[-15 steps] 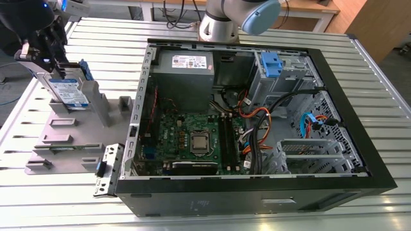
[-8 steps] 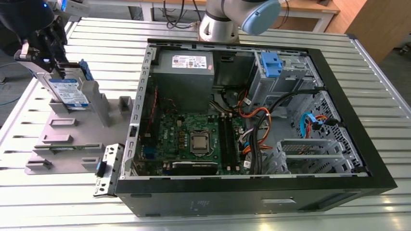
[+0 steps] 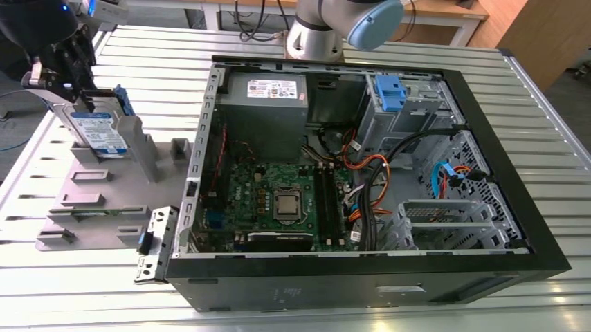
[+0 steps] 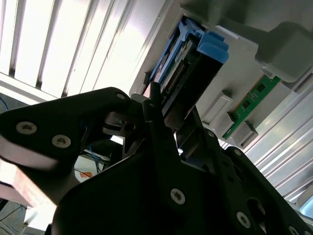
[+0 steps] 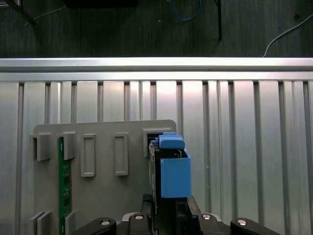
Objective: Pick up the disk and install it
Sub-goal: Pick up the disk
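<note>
At 10 o'clock, exterior view | I read gripper (image 3: 76,102) clamped on disk (image 3: 99,133), top end | disk upright at slot of grey fixture plate (image 3: 93,211) | open PC case (image 3: 517,232) just beside, plate's 3 o'clock

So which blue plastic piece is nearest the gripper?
The blue rail frame on the disk, upright in the grey holder plate, at the gripper. The blue clip on the drive cage sits farther off, inside the case.

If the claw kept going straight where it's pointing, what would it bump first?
The disk, standing on edge in the grey holder right ahead of the claw. They look very close, maybe touching; depth is hard to judge.
</note>
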Controlling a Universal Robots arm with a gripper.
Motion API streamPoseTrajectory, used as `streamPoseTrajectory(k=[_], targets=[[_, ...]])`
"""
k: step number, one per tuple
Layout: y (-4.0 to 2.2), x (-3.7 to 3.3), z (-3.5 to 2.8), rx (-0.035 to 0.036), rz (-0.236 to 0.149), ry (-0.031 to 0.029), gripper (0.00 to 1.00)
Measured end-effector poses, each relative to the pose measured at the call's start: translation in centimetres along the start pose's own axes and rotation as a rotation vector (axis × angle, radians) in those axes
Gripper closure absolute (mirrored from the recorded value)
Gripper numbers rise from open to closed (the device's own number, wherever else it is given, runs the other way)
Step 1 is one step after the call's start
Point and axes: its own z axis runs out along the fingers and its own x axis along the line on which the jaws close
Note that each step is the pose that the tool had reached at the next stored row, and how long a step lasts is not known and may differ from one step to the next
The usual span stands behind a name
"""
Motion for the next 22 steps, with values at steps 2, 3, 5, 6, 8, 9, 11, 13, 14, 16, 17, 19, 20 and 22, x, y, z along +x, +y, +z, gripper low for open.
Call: streamPoseTrajectory(k=[2, 3, 5, 6, 8, 9, 11, 13, 14, 16, 17, 19, 20, 22], targets=[[0.0, 0.0, 0.0, 0.0, 0.0, 0.0, 0.64], [0.01, 0.0, 0.0, 0.0, 0.0, 0.0, 0.64], [0.01, 0.0, 0.0, -0.0001, 0.0, 0.0001, 0.64], [0.02, 0.0, 0.0, -0.0001, 0.0, 0.0, 0.65], [0.07, 0.0, 0.0, 0.0, 0.0, 0.0, 0.65], [0.11, 0.0, 0.0, 0.0, 0.0, 0.0, 0.65], [0.12, 0.0, 0.01, 0.0, 0.0, 0.0, 0.65], [0.13, 0.0, 0.0, 0.0, 0.0, 0.0, 0.65], [0.13, 0.0, 0.0, -0.0001, 0.0, 0.0, 0.65], [0.13, 0.0, 0.01, 0.0, 0.0, 0.0, 0.65], [0.14, 0.01, 0.0, 0.0, 0.0, 0.0, 0.65], [0.15, 0.01, -0.07, 0.0, 0.0, 0.0, 0.65], [0.15, 0.0, -0.14, 0.0, 0.0, -0.0001, 0.65], [0.16, -0.01, -0.4, 0.0001, 0.0, -0.0001, 0.65]])
